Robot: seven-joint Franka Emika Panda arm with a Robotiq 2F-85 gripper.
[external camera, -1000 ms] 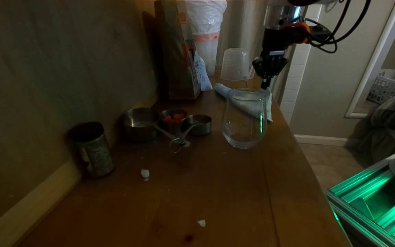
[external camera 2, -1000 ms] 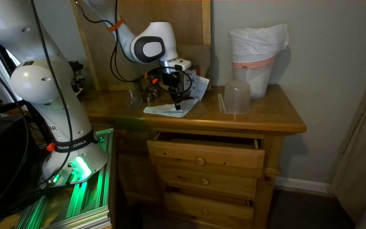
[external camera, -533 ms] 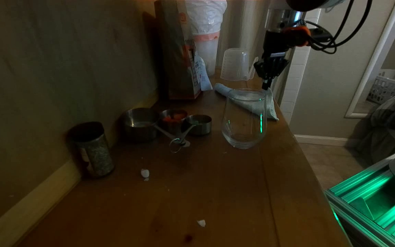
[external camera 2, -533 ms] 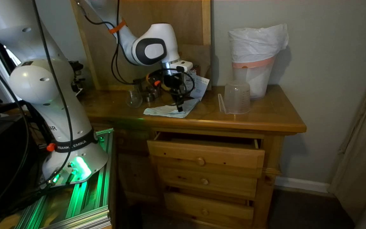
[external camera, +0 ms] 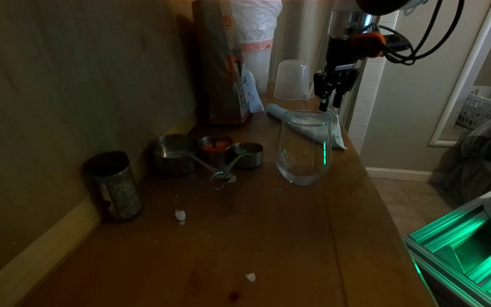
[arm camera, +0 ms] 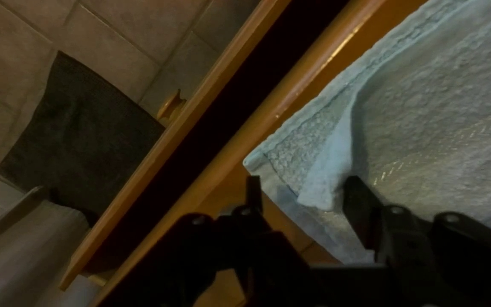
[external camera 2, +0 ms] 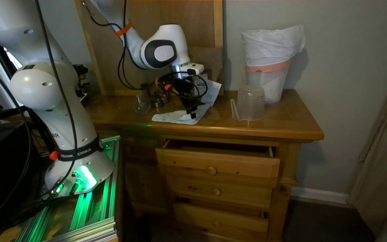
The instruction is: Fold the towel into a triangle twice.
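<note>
Just below the gripper, fingers apart, lies the towel, a raised flap between the tips, so I'd rise straight up lest either finger drag it askew.

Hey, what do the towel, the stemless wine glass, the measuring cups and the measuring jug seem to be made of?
Towel: matte terry cloth, probably cotton, from its nubbly pile.
Stemless wine glass: clear, glossy, with sharp reflections; likely glass, possibly clear plastic.
Measuring cups: grey metal, dull sheen, perhaps stainless steel.
Measuring jug: cloudy, translucent, so probably plastic.
</note>
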